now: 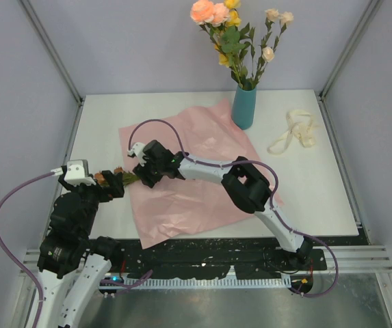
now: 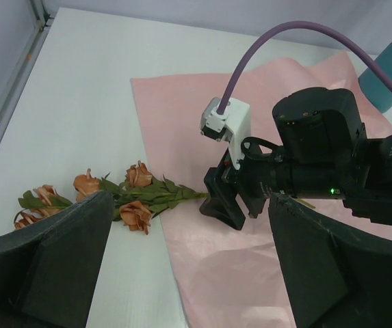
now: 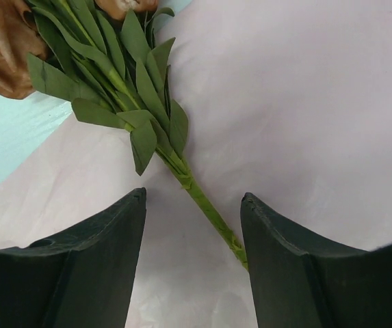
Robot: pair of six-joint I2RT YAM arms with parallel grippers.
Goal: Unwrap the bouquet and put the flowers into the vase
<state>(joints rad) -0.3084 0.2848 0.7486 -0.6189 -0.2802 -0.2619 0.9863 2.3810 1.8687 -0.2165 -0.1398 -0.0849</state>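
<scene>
Right pincer (image 3: 193, 198) wide astride green flower stem (image 3: 213, 219); left pincer (image 2: 190, 201) likewise wide

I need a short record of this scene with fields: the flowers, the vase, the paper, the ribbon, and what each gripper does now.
in vase: peach-pink, yellow and cream flowers stand in the teal vase
not yet in vase: rusty orange flowers lie flat, blooms on the table, stem end on the pink paper
paper: spread open on the table
ribbon: cream ribbon lies loose to the right of the vase
right gripper: open, one finger on each side of the stem, not closed on it
left gripper: open wide, holds nothing
</scene>
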